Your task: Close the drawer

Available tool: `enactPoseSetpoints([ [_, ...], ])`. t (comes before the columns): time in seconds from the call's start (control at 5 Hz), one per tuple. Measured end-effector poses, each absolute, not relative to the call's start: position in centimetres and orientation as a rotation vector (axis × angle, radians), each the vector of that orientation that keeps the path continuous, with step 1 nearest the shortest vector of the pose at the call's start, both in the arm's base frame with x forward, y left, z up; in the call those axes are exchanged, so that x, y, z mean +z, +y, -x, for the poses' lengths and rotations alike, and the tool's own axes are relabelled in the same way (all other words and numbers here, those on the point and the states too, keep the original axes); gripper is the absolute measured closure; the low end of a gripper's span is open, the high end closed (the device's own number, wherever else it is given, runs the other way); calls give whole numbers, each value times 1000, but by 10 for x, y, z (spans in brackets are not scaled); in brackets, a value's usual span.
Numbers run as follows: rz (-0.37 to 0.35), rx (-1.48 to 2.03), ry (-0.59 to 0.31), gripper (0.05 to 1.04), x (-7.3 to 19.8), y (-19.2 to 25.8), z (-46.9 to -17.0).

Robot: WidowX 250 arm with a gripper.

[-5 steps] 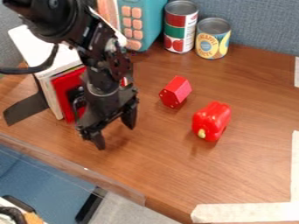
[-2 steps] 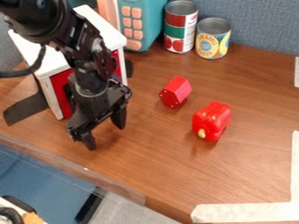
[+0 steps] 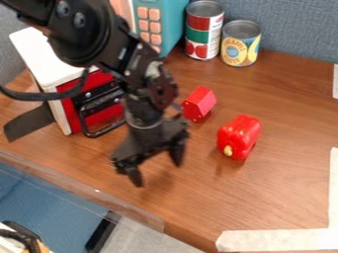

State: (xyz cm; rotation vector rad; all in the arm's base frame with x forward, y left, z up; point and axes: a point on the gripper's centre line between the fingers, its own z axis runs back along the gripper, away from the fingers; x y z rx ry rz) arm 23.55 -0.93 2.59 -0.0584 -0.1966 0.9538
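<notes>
The gripper [image 3: 157, 168] hangs over the wood surface near the middle left, its two fingers spread and nothing between them. Up and left of it stands a white box holding the red drawer [image 3: 105, 117], whose front looks level with the box's front edges. A black handle [image 3: 105, 131] sticks out from the drawer front, apart from the gripper. The arm hides the upper right part of the box and drawer.
To the gripper's right lie a red block [image 3: 198, 103] and a red toy pepper [image 3: 239, 137]. Two cans [image 3: 204, 37] and a teal toy [image 3: 170, 20] stand at the back. The table's front edge [image 3: 86, 192] runs below the gripper.
The drawer front went back from sticking out slightly to level with the box. The gripper first shifted slightly left, then moved right and toward the front edge, away from the drawer.
</notes>
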Motion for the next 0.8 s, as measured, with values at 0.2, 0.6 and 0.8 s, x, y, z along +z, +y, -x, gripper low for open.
enactPoseSetpoints([
  [0.2,75,770,-174,83,33,-24,-231],
  [0.6,88,260,-205,83,61,-55,-226],
  [0.8,49,33,-279,83,89,-67,-213],
])
